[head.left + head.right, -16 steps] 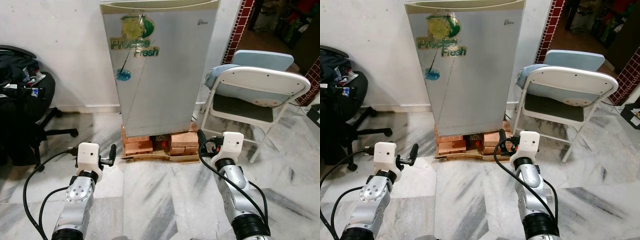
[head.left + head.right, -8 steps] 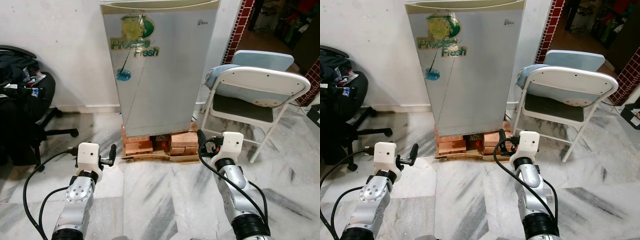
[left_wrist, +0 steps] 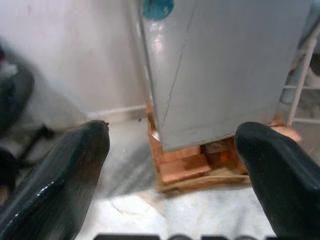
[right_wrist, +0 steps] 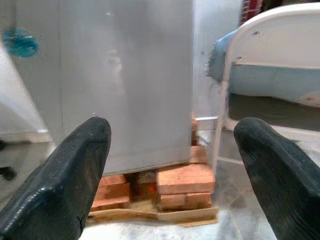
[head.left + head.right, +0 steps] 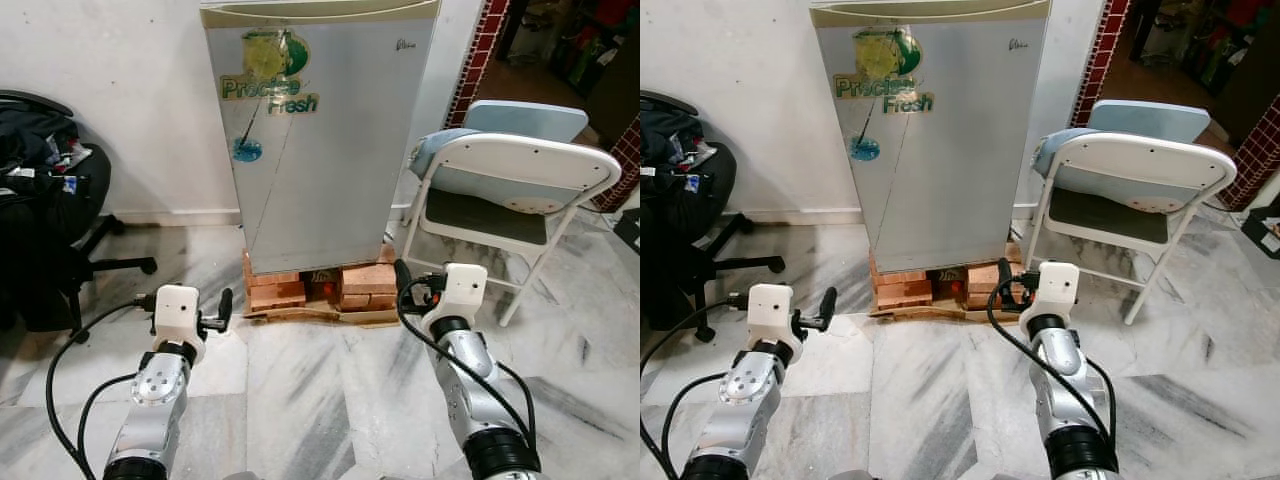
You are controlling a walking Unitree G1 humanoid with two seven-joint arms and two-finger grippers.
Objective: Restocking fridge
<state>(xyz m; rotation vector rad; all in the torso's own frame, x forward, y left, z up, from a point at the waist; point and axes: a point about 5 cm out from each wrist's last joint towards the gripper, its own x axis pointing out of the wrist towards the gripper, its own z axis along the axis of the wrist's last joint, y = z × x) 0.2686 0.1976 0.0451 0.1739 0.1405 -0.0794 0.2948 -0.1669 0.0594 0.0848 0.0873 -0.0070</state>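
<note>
A small silver fridge with a "Precise Fresh" sticker stands against the white wall, door closed, raised on red bricks over cardboard. My left gripper is held low in front of the fridge's left side, open and empty. My right gripper is held low near the fridge's right lower corner, also open with nothing between its fingers. Both wrist views look at the fridge's lower door and the bricks.
A white folding chair with a blue cushion stands right of the fridge. A black office chair piled with dark things is at the left. Marble floor lies open between me and the fridge. A doorway with red tiling is at the back right.
</note>
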